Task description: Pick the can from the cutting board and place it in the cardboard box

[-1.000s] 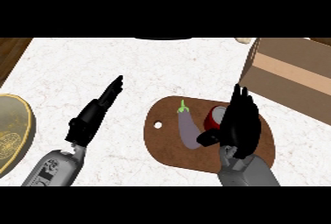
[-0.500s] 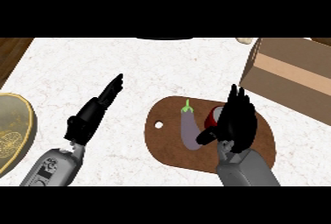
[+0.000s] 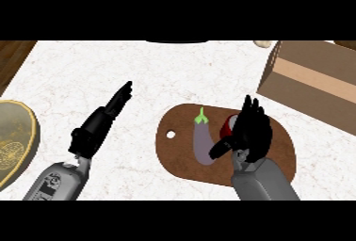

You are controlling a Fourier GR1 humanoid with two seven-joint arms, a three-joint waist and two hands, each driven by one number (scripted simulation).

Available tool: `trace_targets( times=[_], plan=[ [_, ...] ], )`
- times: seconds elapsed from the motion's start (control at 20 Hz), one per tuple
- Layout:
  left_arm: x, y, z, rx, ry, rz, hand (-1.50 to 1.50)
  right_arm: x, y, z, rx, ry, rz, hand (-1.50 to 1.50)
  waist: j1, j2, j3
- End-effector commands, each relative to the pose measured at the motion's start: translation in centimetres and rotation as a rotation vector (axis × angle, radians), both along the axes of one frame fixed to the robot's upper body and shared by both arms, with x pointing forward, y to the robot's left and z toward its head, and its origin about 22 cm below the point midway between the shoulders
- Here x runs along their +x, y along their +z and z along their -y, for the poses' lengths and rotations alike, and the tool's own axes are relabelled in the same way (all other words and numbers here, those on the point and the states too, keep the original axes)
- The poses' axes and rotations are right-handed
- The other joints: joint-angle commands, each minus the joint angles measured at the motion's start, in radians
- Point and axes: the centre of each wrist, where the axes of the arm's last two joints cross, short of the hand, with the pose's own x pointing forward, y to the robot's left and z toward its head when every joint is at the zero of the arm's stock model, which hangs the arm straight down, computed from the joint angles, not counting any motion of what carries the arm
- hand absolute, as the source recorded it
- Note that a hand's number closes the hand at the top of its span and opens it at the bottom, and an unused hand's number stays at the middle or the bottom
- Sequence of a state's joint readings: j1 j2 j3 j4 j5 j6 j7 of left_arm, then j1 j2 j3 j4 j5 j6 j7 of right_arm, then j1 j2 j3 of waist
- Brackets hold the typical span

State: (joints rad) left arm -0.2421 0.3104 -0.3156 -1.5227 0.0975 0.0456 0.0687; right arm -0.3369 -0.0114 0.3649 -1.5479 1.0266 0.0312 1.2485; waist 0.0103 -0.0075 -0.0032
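The can sits on the cutting board mostly hidden by the right hand, whose fingers stand straight and released beside it, thumb reaching underneath, cardboard box beyond.

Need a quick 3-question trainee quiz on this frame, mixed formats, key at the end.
1. True or false: the can lies inside the cardboard box.
2. What lies on the cutting board next to the can? A) eggplant B) carrot C) spoon
3. Fill in: the hand over the can is the robot's ___ hand.

Key:
1. False, it is on the cutting board, mostly hidden by the right hand.
2. A, the eggplant.
3. right; the left hand rests apart, fingers straight.
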Motion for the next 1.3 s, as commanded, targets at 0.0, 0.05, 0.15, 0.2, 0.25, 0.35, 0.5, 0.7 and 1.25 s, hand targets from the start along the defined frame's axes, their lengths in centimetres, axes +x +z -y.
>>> trace_targets(
  times=[0.0, 0.05, 0.15, 0.2, 0.25, 0.35, 0.5, 0.7, 1.25],
  plan=[
    [0.7, -0.1, -0.3, -0.005, 0.009, -0.001, 0.0, 0.1, -0.9, -1.4, -0.009, -0.181, -0.112, -1.5, -0.001, 0.009, 0.002],
    [0.8, 0.1, -0.7, -0.001, 0.004, -0.021, 0.0, 0.1, -0.4, -1.2, -0.021, -0.172, -0.125, -1.5, -0.005, 0.007, 0.002],
    [0.9, -0.2, 0.0, -0.013, 0.011, -0.013, 0.0, -0.2, -0.5, -1.1, -0.014, -0.184, -0.111, -1.5, -0.009, 0.007, 0.002],
    [-0.5, -0.4, 0.5, 0.0, -0.008, -0.015, 0.0, -0.4, -2.0, -0.9, -0.023, -0.208, -0.134, -1.5, 0.002, 0.006, 0.003],
    [0.4, 0.3, -1.2, 0.001, 0.011, 0.007, 0.0, -0.6, -1.7, -0.6, -0.032, -0.21, -0.138, -1.5, -0.005, 0.006, 0.002],
    [-0.3, -0.3, 0.6, 0.005, 0.002, -0.004, 0.0, -1.2, -3.4, -1.0, -0.048, -0.215, -0.154, -1.5, 0.001, 0.006, 0.003],
    [0.9, 0.5, -0.3, 0.018, 0.001, 0.002, 0.0, 0.1, -2.9, -0.8, -0.06, -0.223, -0.161, -1.5, 0.0, 0.009, 0.003],
    [0.2, -0.2, 0.4, -0.001, 0.01, 0.011, 0.0, -0.1, -3.2, 0.4, -0.037, -0.194, -0.186, 1.5, -0.006, 0.008, 0.003],
    [0.2, -0.6, -0.5, 0.006, 0.009, 0.006, 0.0, -0.3, -4.5, 4.6, -0.16, 0.154, -0.095, 1.5, -0.011, 0.008, 0.003]
  ],
)
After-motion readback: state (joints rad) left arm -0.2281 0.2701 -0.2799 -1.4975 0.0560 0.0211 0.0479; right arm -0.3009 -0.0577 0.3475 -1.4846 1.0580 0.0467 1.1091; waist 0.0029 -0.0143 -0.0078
